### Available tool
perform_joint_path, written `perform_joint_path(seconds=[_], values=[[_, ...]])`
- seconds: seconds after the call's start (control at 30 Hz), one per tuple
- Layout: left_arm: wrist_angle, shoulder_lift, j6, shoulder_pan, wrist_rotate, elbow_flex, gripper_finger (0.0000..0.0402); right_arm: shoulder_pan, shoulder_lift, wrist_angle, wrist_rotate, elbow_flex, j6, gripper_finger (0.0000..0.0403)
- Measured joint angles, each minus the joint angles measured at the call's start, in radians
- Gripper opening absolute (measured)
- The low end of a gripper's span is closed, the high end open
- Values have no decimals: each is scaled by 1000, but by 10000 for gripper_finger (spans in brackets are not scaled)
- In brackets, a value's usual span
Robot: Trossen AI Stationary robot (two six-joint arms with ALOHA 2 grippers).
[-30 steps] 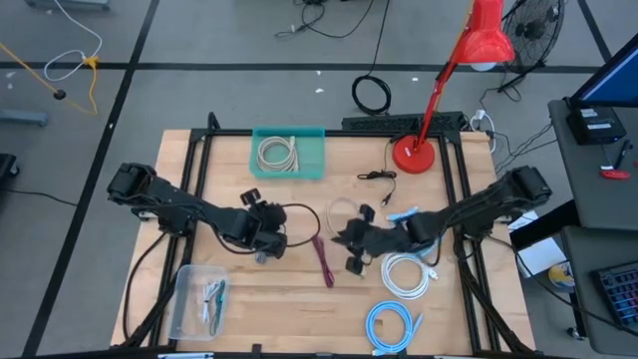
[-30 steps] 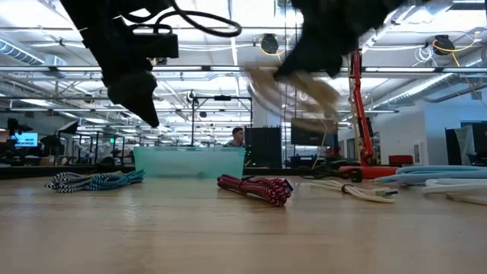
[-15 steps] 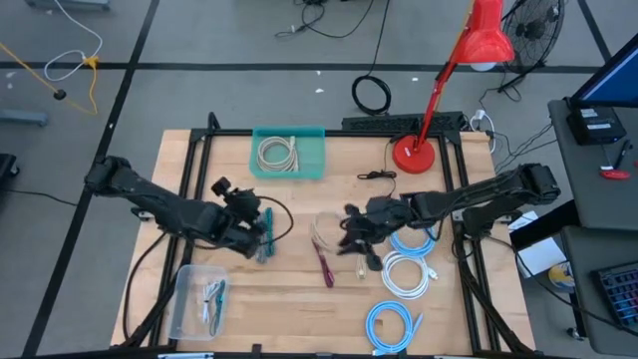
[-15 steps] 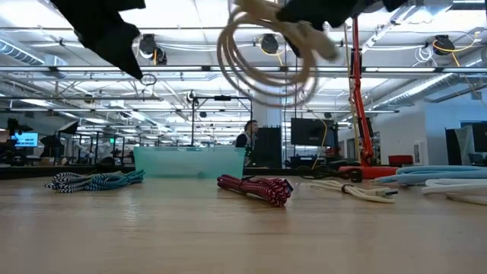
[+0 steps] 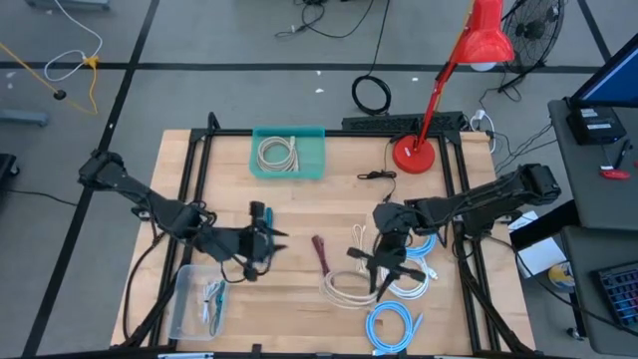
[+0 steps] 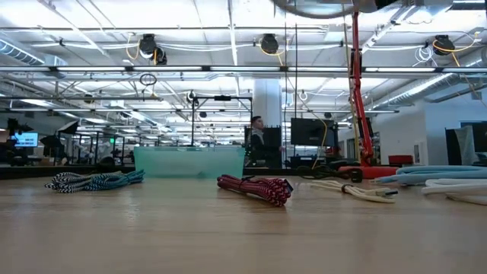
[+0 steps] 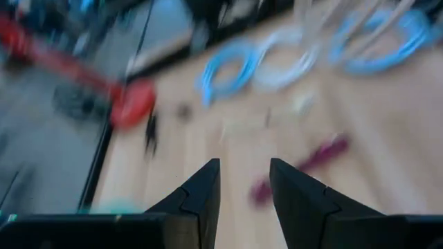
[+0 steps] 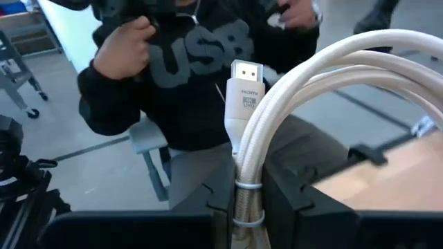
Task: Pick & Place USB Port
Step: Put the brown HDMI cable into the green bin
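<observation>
On the wooden table (image 5: 299, 199), apparently cables (image 5: 404, 274).

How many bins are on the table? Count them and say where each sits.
2. A teal bin at the table's far edge, left of centre, holds a coiled beige cable; a clear bin at the near-left corner holds a striped cable. None seems hidden.

You see the bin (image 5: 288, 153) at the surface's (image 5: 289, 299) back, the braided cable (image 5: 323, 258) mid-surface, probably a tray (image 5: 197, 300) front-left.
</observation>
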Motion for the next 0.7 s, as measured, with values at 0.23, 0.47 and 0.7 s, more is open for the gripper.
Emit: perform_joint_path(seconds=[0.23, 0.47, 0.7], values=[[309, 79, 290, 42, 162, 1, 127, 50, -53, -12, 103, 0, -79, 34], [604, 194, 513, 44, 210, 0, 128, 57, -124, -13, 166, 1, -128, 34], [631, 206, 397, 38, 143, 0, 174, 55, -130, -30, 242, 1, -128, 34]])
